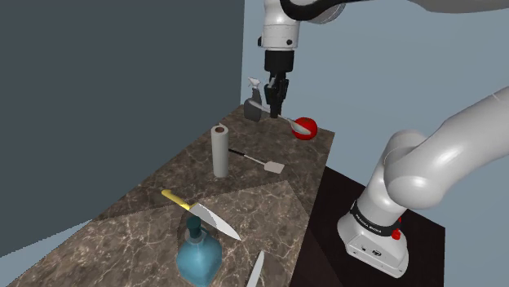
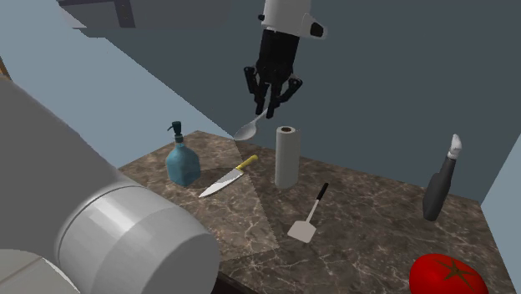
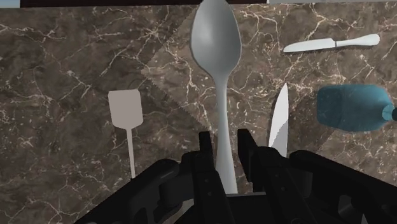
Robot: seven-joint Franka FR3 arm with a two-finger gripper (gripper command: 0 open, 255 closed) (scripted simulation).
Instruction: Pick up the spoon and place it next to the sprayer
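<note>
My gripper [image 1: 276, 110] hangs high above the dark marble counter [image 1: 130, 228], shut on the handle of a grey spoon [image 1: 294, 123]. In the wrist view the spoon [image 3: 216, 44] runs straight out from between the fingers [image 3: 205, 162], bowl outward. From the second exterior view the gripper [image 2: 271, 104] holds the spoon [image 2: 248, 127] slanting down above the paper roll. A dark grey spray bottle [image 1: 254, 102] with a white trigger head stands at the counter's far end, also seen as the spray bottle [image 2: 439, 184].
A blue pump bottle [image 1: 198, 253] [image 2: 182, 160], a yellow-handled knife [image 1: 204, 214], a second knife [image 1: 255, 269], a paper roll [image 1: 220, 151], a spatula [image 1: 269, 165] and a red tomato [image 1: 307, 130] are on the counter. A grey wall runs along the counter's far side.
</note>
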